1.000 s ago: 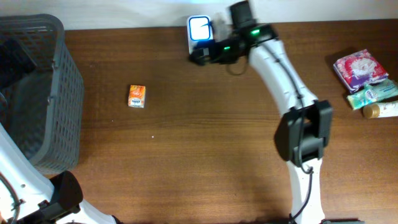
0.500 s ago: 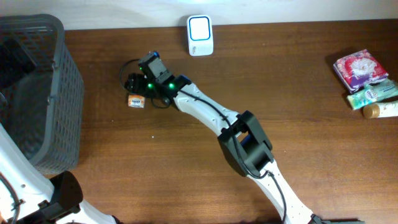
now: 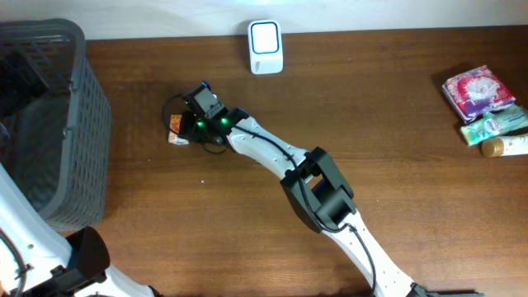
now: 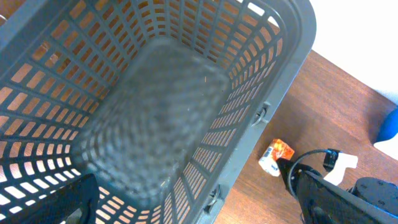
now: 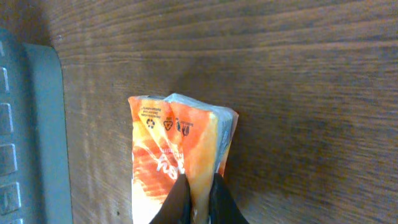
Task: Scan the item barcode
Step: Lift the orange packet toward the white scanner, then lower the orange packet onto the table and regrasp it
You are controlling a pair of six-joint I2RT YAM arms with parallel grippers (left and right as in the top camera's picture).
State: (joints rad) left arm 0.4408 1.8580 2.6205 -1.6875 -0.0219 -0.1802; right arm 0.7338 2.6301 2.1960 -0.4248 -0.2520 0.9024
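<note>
The item is a small orange packet (image 3: 175, 129) lying on the wooden table, left of centre. My right gripper (image 3: 185, 125) reaches it from the right. In the right wrist view the right gripper (image 5: 198, 188) is shut, its two black fingertips pinching a fold of the orange packet (image 5: 177, 140). A white barcode scanner (image 3: 266, 37) with a lit blue-white face stands at the table's back edge. My left gripper (image 4: 193, 211) hangs open over the grey basket (image 4: 292, 56), nothing between its fingers (image 4: 56, 202). The left wrist view also catches the packet (image 4: 275, 155) beside the basket.
The grey slatted basket (image 3: 78, 124) fills the table's left end, close to the packet. At the far right lie a pink pack (image 3: 474, 89), a green tube (image 3: 495, 125) and a small bottle (image 3: 505, 146). The right arm (image 3: 318, 190) stretches diagonally across the middle.
The right arm swung from the scanner at the back down and left to the orange packet. Its jaws, open before, have shut on the packet. The left arm has not moved.
</note>
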